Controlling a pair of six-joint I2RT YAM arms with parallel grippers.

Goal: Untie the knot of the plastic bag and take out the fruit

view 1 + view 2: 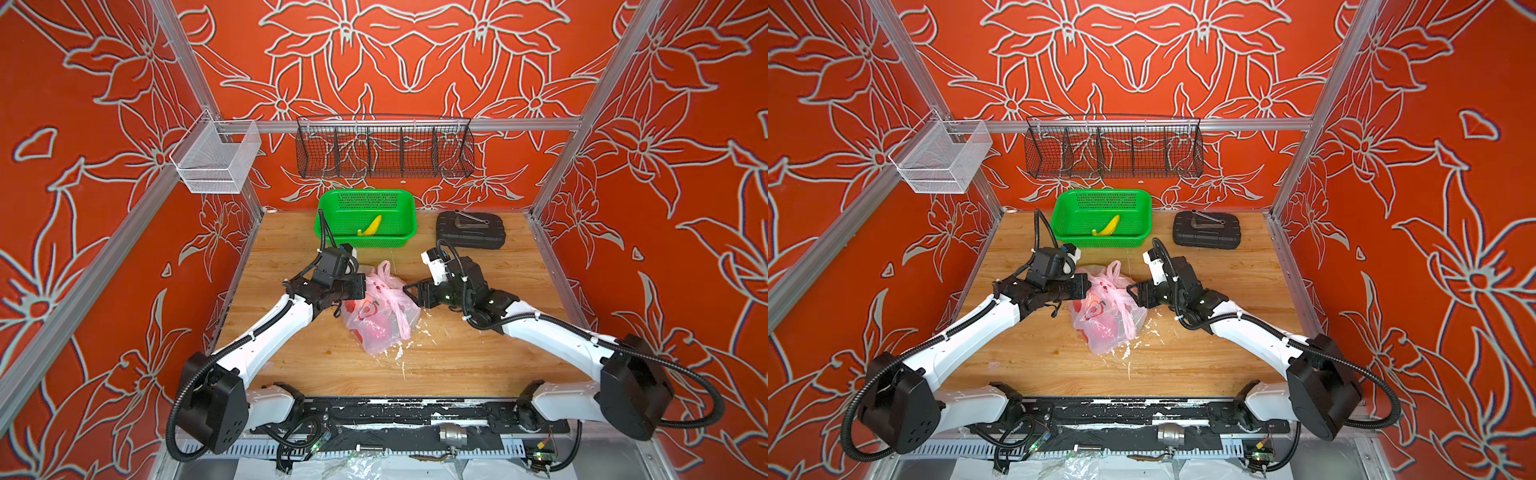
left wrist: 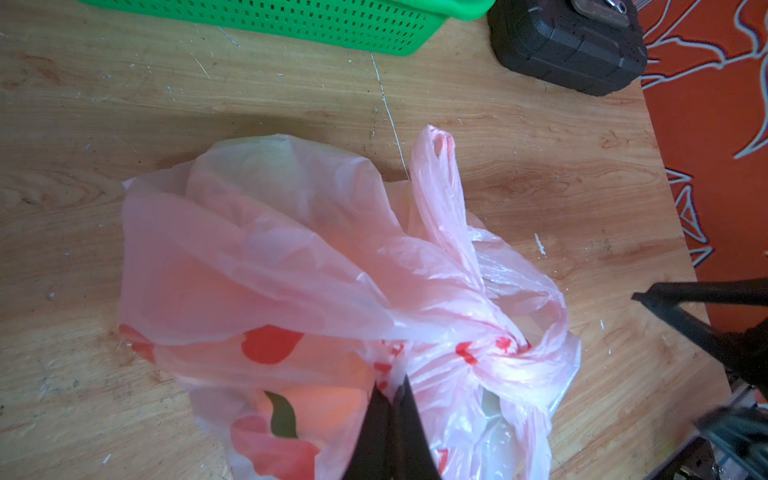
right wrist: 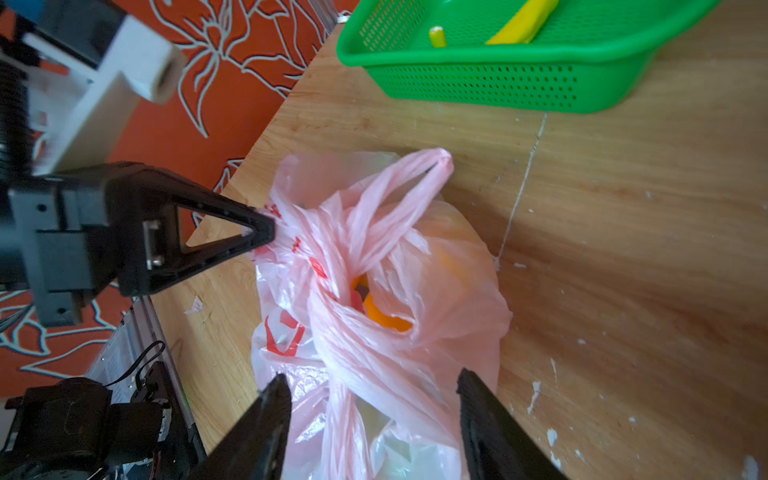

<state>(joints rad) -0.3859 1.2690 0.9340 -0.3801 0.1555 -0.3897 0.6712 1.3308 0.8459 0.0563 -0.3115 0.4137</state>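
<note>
Anchor side: the left gripper [image 3: 266, 230] has its jaws pressed together on a fold of film at the left flank of the plastic bag [image 1: 380, 320]. Use this grip as the fixed point. Judged from the frames, it should hold steady and not pull, since thin film stretches and tears.

Work piece: the bag lies at the middle of the wooden table [image 1: 457, 361], between the two arms. The knot [image 2: 505, 353] is on its upper side, where the handle loops twist together. One loop stands free toward the rear. An opening beside the twist shows the fruit [image 3: 386, 320], an orange piece, inside the bag. The green basket [image 1: 365, 241] stands behind the bag, well apart from it, with a banana [image 1: 372, 226] in it.

Working side: the right gripper [image 3: 374, 382] has its jaws apart and grips nothing. In the right wrist view, the twisted strand runs between the two fingers.

Recommended procedure:
1. Close on a single strand next to the knot, not on the whole bundle.
2. Draw that strand back through the twist, away from the anchor.
3. Avoid lifting, because the load inside tightens the knot.

The black case [image 1: 469, 232] at the right rear lies clear of the work.
</note>
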